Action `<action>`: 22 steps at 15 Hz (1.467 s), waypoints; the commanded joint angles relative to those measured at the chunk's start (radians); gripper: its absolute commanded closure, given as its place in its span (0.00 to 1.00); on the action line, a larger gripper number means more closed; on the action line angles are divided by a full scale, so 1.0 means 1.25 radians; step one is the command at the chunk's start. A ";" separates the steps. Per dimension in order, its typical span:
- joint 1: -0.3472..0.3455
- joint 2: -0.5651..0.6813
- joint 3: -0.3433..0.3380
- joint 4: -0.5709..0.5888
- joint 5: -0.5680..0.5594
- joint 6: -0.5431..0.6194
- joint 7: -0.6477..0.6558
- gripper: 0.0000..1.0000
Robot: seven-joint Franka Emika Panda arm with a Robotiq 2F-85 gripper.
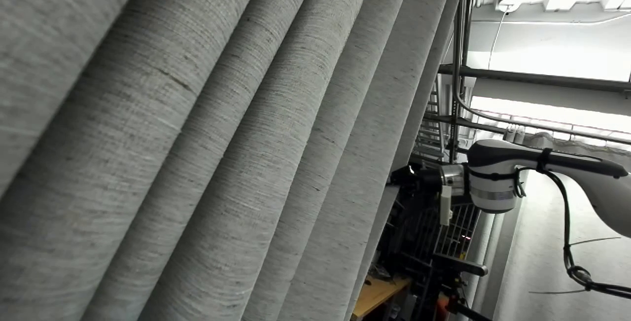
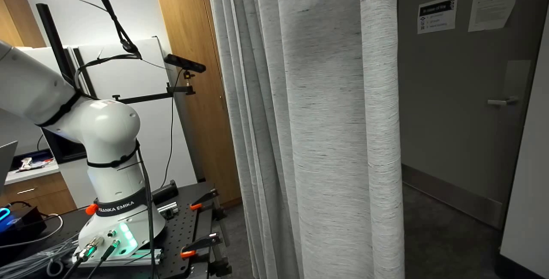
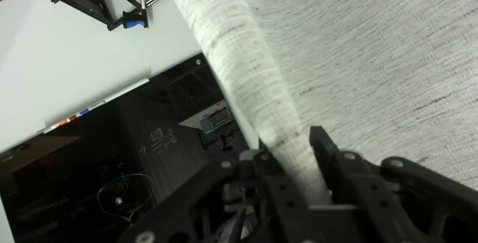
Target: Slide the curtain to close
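Note:
The curtain (image 1: 276, 138) is a very large light-grey heathered fabric with broad diagonal pleats. It fills the left and middle of an exterior view. It also hangs in tall folds in an exterior view (image 2: 326, 120), right of the arm base. In the wrist view the curtain (image 3: 373, 67) covers the right side, and its edge fold runs down between the fingers. My gripper (image 1: 398, 179) is at the curtain's far edge. In the wrist view my gripper (image 3: 289, 142) has its fingers a little apart, and the fold fills the gap between them. The left fingertip is partly hidden by fabric.
The white arm (image 2: 107, 129) stands on a black mounting table (image 2: 188, 210). A camera on a black bracket (image 2: 185, 63) stands near a wooden cabinet (image 2: 210, 77). A grey door (image 2: 454, 112) is beyond the curtain. Metal rails (image 1: 542, 78) run behind the gripper.

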 commanded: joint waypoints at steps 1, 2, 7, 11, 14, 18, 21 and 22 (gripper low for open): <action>-0.037 0.014 0.018 -0.021 -0.007 -0.007 0.007 0.38; -0.042 0.016 0.020 -0.025 -0.006 -0.007 0.008 0.29; -0.076 0.043 0.046 -0.044 -0.002 -0.008 0.019 0.00; -0.117 0.078 0.088 -0.067 0.006 -0.006 0.036 0.00; -0.168 0.106 0.138 -0.088 0.015 -0.010 0.058 0.00; -0.286 0.134 0.254 -0.136 0.020 -0.030 0.093 0.00; -0.402 0.133 0.371 -0.192 0.015 -0.043 0.109 0.00; -0.438 0.126 0.408 -0.211 0.013 -0.047 0.115 0.00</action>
